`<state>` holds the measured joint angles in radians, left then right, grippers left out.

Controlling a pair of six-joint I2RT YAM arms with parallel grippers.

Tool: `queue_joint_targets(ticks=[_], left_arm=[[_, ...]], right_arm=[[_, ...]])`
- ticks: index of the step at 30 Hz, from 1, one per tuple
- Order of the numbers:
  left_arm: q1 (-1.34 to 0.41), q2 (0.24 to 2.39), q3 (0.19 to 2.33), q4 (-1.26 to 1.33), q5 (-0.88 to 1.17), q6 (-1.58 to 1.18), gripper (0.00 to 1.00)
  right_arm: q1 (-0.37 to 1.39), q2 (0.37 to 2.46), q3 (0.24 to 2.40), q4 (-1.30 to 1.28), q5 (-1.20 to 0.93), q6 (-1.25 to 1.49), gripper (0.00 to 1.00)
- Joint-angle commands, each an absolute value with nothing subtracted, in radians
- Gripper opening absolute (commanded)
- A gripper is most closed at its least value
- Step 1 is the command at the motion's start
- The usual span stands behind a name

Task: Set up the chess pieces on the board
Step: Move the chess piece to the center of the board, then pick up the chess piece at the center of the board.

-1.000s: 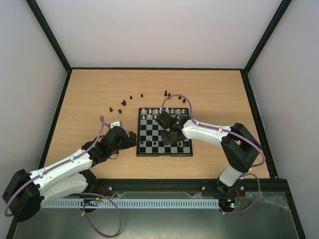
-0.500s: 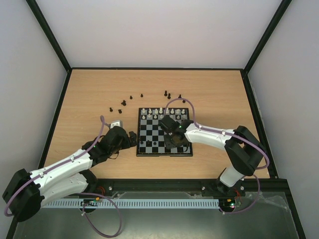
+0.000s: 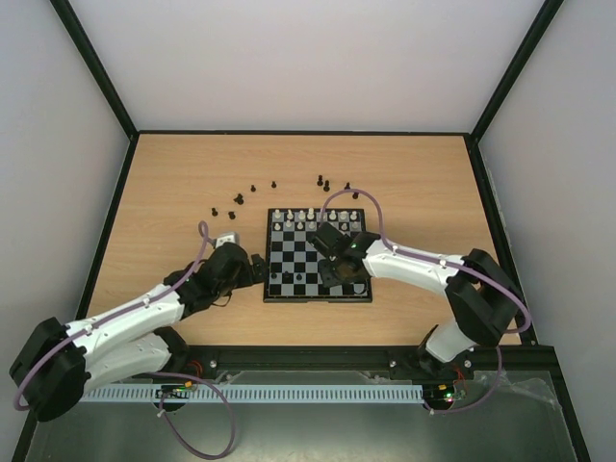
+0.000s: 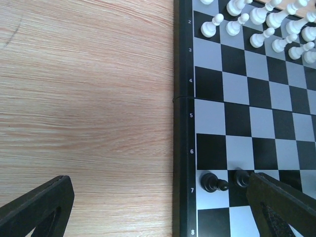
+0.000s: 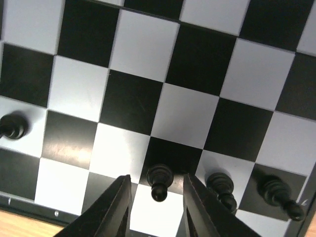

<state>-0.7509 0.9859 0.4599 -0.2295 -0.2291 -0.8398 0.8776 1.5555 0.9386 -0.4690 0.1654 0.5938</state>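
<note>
The board (image 3: 272, 252) lies mid-table, white pieces (image 3: 306, 216) on its far rows. Several black pieces (image 3: 237, 199) lie loose on the wood beyond it. My right gripper (image 3: 334, 273) hangs over the board's near rows. In the right wrist view its jaws (image 5: 157, 180) stand open on either side of an upright black pawn (image 5: 159, 180), with a gap on each side. Two more pawns (image 5: 221, 188) stand to its right and one (image 5: 12, 127) at far left. My left gripper (image 3: 257, 267) is open and empty at the board's left edge (image 4: 183, 148), near two black pawns (image 4: 213, 183).
Dark rails and pale walls frame the wooden table (image 3: 173, 183). The right arm (image 3: 414, 265) stretches over the board's right side. The left arm (image 3: 144, 310) lies along the near left. Bare wood (image 4: 84, 98) lies left of the board.
My right gripper has moved from the board's middle toward its near rows and lowered around a black pawn. The left arm has barely shifted.
</note>
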Motion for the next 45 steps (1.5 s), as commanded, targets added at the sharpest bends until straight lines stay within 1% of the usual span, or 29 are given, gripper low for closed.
queue_joint_targets(ticks=[1, 5, 10, 15, 20, 25, 28, 34, 38, 42, 45], left_arm=[[-0.73, 1.019, 0.525, -0.246, -0.265, -0.815, 1.0], [-0.654, 1.087, 0.606, -0.277, -0.277, -0.782, 0.99], [-0.518, 1.187, 0.729, -0.292, -0.263, -0.728, 0.99], [-0.428, 1.375, 0.869, -0.299, -0.287, -0.704, 0.99], [-0.414, 1.62, 1.033, -0.337, -0.348, -0.698, 0.99], [-0.411, 1.738, 1.109, -0.339, -0.361, -0.705, 0.99], [-0.4, 1.785, 1.124, -0.34, -0.363, -0.711, 0.91], [-0.365, 1.825, 1.119, -0.313, -0.353, -0.716, 0.72], [-0.351, 1.854, 1.145, -0.304, -0.352, -0.708, 0.64], [-0.345, 1.888, 1.176, -0.297, -0.333, -0.694, 0.49], [-0.34, 1.906, 1.19, -0.294, -0.334, -0.688, 0.44]], right_arm=[[0.883, 1.486, 0.972, -0.51, 0.145, 0.587, 0.33], [0.883, 1.395, 0.997, -0.505, 0.141, 0.579, 0.43], [0.882, 1.287, 0.999, -0.496, 0.165, 0.56, 0.47], [0.879, 1.253, 0.984, -0.49, 0.142, 0.538, 0.47], [0.88, 1.223, 0.935, -0.454, 0.097, 0.523, 0.47], [0.88, 1.193, 0.894, -0.44, 0.089, 0.513, 0.47], [0.88, 1.189, 0.879, -0.434, 0.077, 0.508, 0.47], [0.88, 1.185, 0.855, -0.413, 0.056, 0.498, 0.47], [0.88, 1.189, 0.853, -0.413, 0.057, 0.492, 0.46], [0.879, 1.194, 0.856, -0.413, 0.063, 0.488, 0.46], [0.879, 1.198, 0.854, -0.412, 0.068, 0.489, 0.46]])
